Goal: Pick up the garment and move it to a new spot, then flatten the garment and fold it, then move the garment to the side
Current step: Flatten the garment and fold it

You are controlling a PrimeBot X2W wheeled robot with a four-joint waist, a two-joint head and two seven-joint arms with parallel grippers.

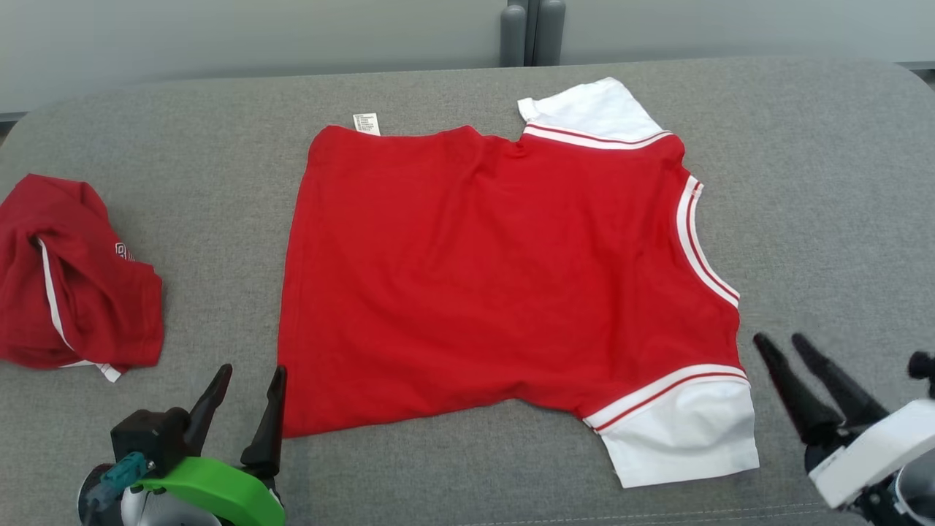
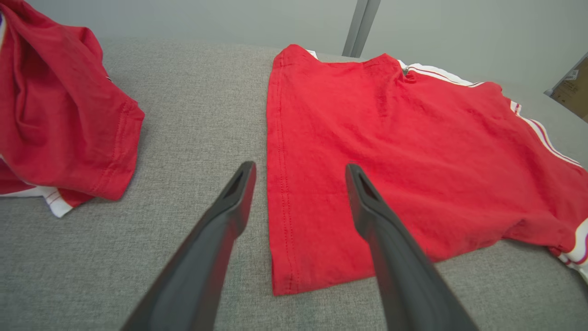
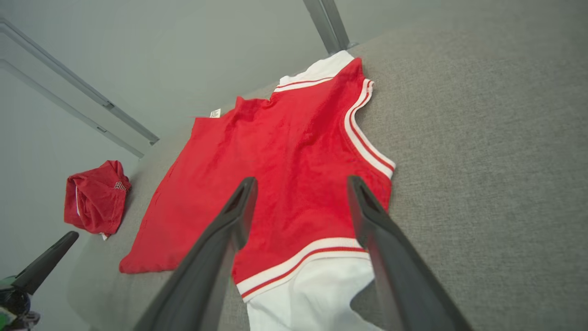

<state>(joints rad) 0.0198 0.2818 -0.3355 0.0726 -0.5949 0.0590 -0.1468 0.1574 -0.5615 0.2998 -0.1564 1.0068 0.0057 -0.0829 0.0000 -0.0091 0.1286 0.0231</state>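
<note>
With the left gripper (image 1: 252, 370) and right gripper (image 1: 779, 338) both spread and empty, the garment (image 1: 504, 277) lies flat between them, so folding seems next, calling for pinches on its nearest edge.

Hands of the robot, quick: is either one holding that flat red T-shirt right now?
Left hand: open, empty, near a hem corner of the red T-shirt.
Right hand: open, empty, beside its white sleeve.
</note>
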